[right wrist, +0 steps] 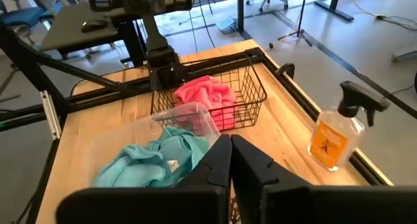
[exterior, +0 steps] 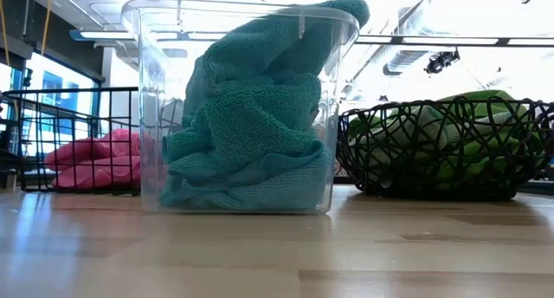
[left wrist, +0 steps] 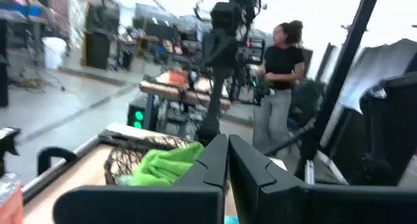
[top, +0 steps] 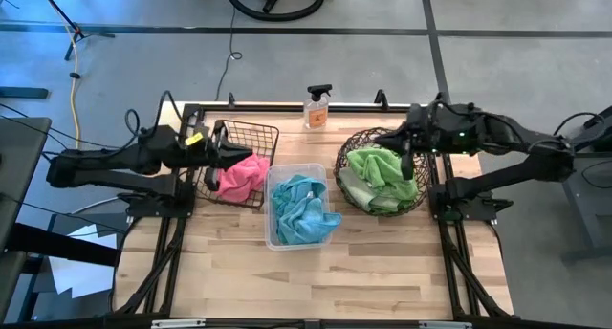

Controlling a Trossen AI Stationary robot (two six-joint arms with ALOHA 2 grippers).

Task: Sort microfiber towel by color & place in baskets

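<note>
While crumpled, teal towels (top: 301, 211) fill the clear tub (top: 272, 179).

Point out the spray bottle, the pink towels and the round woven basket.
spray bottle (top: 316, 110): high view, on its body.
pink towels (top: 241, 174): high view, middle of the pile.
round woven basket (exterior: 363, 151): low view, on its near wall.

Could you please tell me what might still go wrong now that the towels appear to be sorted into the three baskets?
The teal towels are piled above the rim of the clear tub; one could slip out if nudged. The left hand sits shut high above the wire basket and the pink towels, so retracting should not snag the wire. The right hand, shut high above the woven basket, should not drag a green towel.
</note>
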